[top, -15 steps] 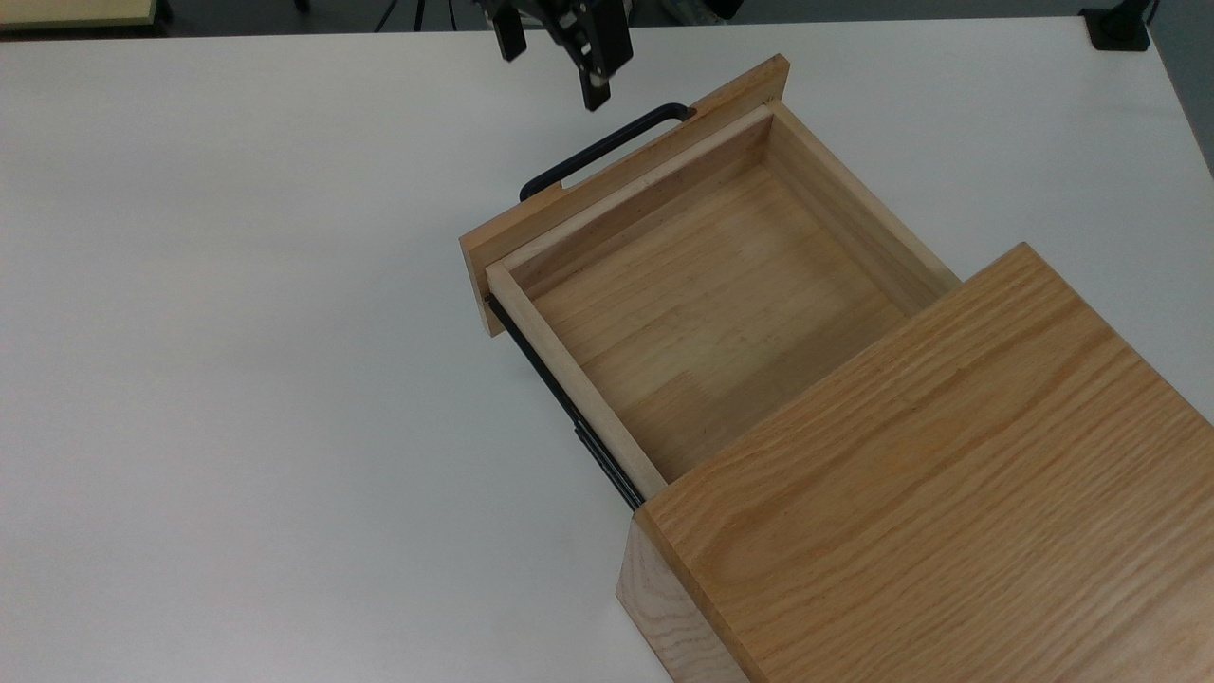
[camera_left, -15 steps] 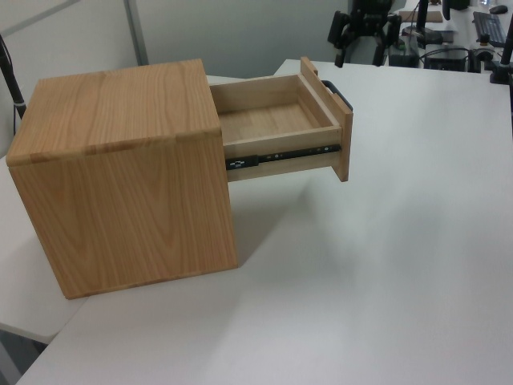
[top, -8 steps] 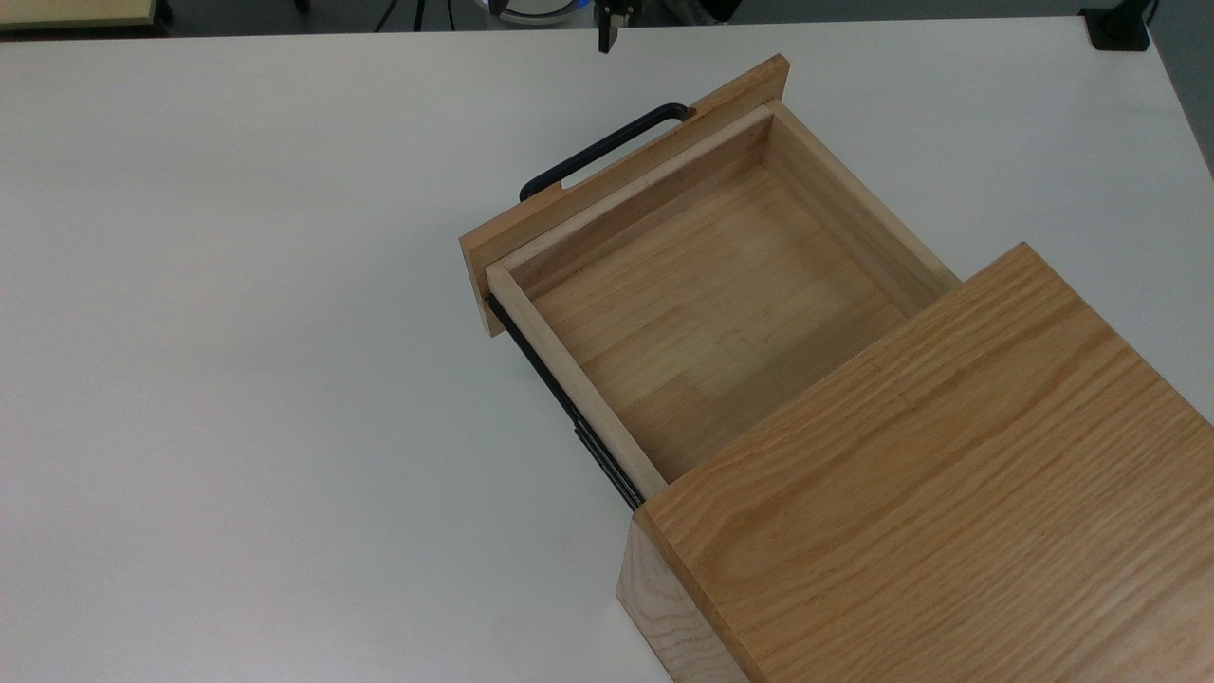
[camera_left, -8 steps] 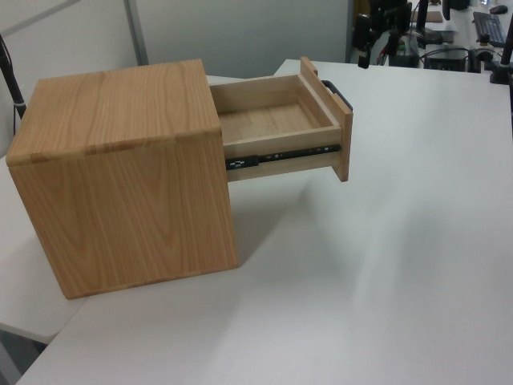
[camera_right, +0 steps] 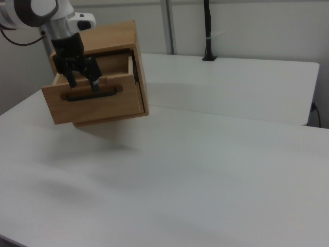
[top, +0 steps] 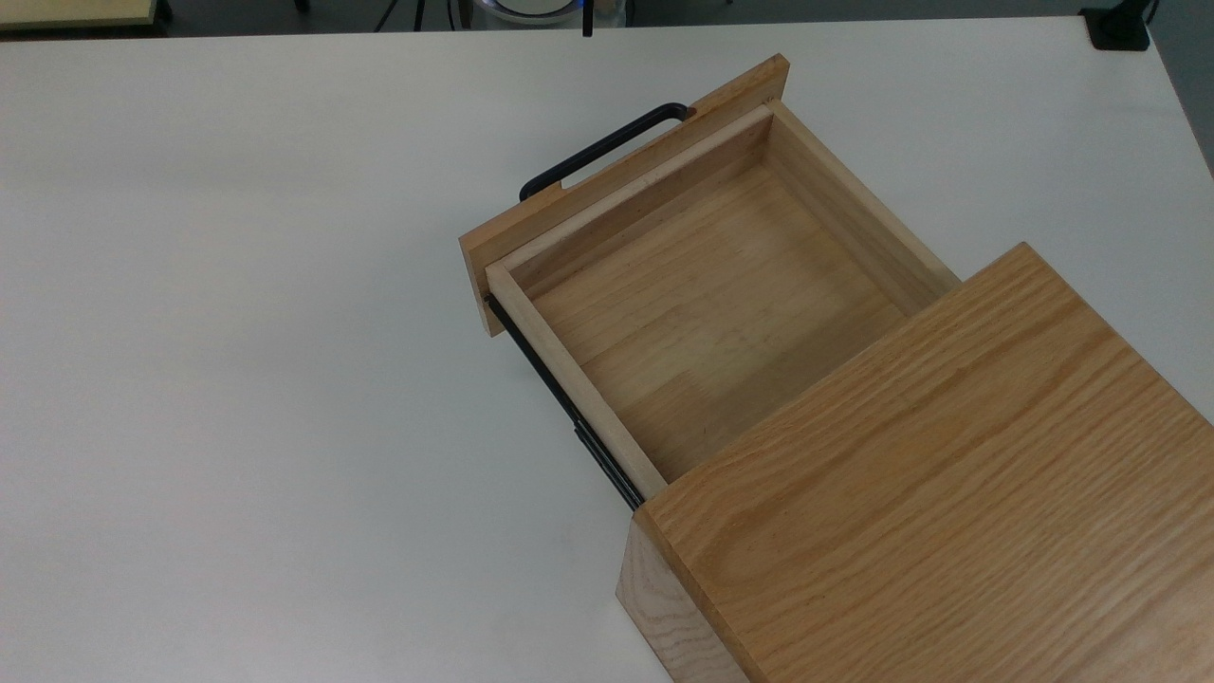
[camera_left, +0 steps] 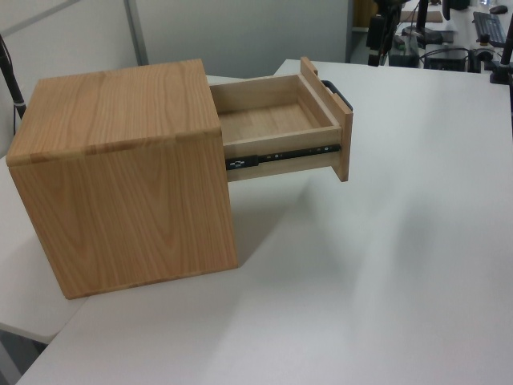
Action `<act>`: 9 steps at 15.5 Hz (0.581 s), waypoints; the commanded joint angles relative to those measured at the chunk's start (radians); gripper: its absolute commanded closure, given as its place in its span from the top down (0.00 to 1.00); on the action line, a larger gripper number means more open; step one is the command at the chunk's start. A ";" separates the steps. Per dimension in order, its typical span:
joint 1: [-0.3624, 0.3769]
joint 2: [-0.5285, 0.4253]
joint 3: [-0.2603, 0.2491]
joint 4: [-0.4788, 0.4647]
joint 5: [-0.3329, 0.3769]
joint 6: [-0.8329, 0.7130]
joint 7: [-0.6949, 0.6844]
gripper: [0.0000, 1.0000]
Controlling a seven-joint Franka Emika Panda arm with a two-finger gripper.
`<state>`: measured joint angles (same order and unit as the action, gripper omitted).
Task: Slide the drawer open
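The drawer [top: 721,294] is slid far out of the oak cabinet [top: 929,474], and its light-wood tray is empty. Its black bar handle [top: 602,147] sits on the flat front panel, and a black side rail [top: 569,408] is exposed. In the left view the drawer [camera_left: 276,120] sticks out to the right of the cabinet [camera_left: 120,176]. In the right view my gripper [camera_right: 82,81] hangs open just above the handle [camera_right: 90,95], in front of the drawer front [camera_right: 103,105]. It is clear of the handle and holds nothing.
The cabinet stands on a wide white table [top: 237,379]. A black clamp [top: 1119,28] sits at the top view's far right corner, and a black post [camera_right: 207,31] rises at the table's back edge. Desks with equipment [camera_left: 449,48] lie beyond.
My gripper has pulled back from the handle and slid out past the top view's upper edge. The drawer has stayed at the same extension.
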<state>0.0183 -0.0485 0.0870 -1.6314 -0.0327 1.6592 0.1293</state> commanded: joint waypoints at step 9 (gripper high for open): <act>0.022 -0.013 -0.013 -0.018 -0.015 -0.001 -0.089 1.00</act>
<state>0.0226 -0.0483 0.0870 -1.6348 -0.0327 1.6592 0.0769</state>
